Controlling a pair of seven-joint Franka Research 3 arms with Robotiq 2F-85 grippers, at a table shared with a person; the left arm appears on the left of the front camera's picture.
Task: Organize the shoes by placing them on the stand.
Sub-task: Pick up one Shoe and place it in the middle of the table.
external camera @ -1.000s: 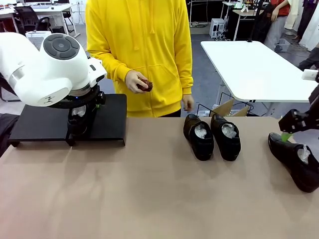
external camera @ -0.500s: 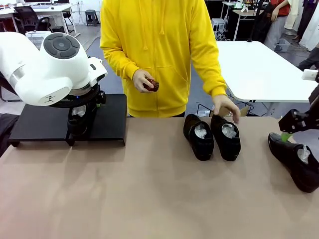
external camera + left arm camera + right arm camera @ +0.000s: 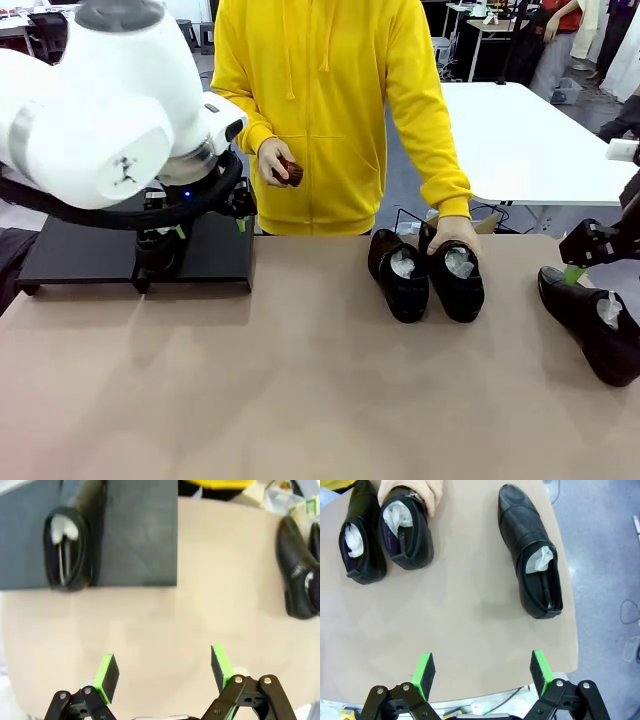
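Stand (image 3: 215,255): far-left of the worktop (image 3: 300,380); one shoe (image 3: 65,550) already sits on it toward one end, leaving room for the rest.
Pair of shoes (image 3: 400,275): side by side mid-worktop, person's hand (image 3: 455,232) on one toe — probably steadying it.
Lone shoe (image 3: 532,577): by the right edge, just ahead of the right hand (image 3: 482,670) — fingers apart, empty.
Left hand (image 3: 163,667): apart, empty, over bare worktop near the stand.

The person's hand (image 3: 452,232) has reached a shoe (image 3: 458,288); left arm (image 3: 100,110) seemingly risen.
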